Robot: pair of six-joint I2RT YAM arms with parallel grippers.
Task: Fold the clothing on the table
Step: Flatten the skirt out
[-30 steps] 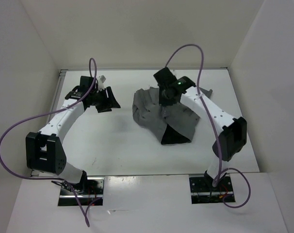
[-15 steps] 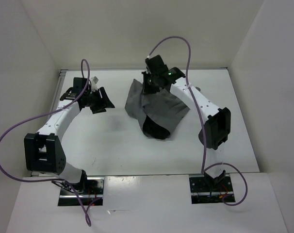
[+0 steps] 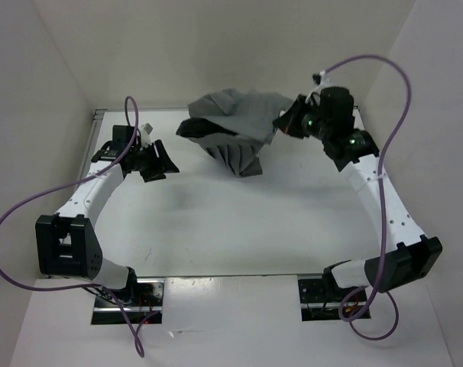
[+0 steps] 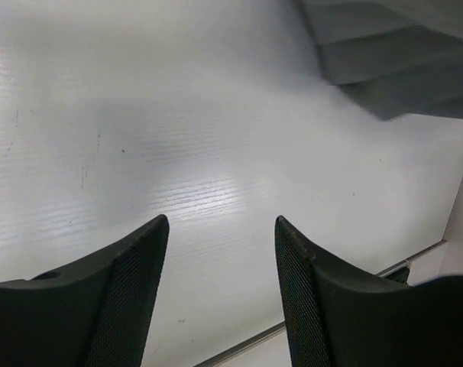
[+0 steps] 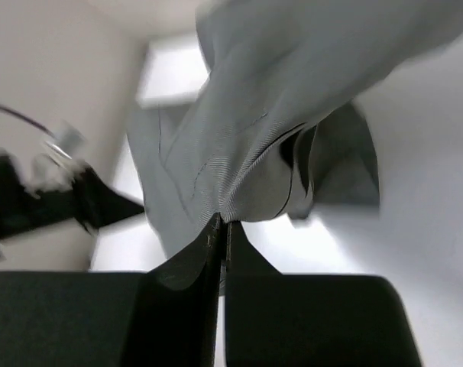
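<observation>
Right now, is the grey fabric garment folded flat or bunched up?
Bunched, not folded: the grey fabric garment hangs crumpled from the shut right tool.

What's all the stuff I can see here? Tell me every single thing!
table: 1, white, under everything
walls: 3, white, on the table's left, far and right sides
clothing: 1, grey, bunched and partly lifted at the far middle
cables: 2, purple, one looping off each arm
arms: 2, white and black, bolted at the near edge
left gripper: 1, black, open over bare table, left of the clothing, holding nothing
right gripper: 1, black, far right, shut on an edge of the clothing
</observation>
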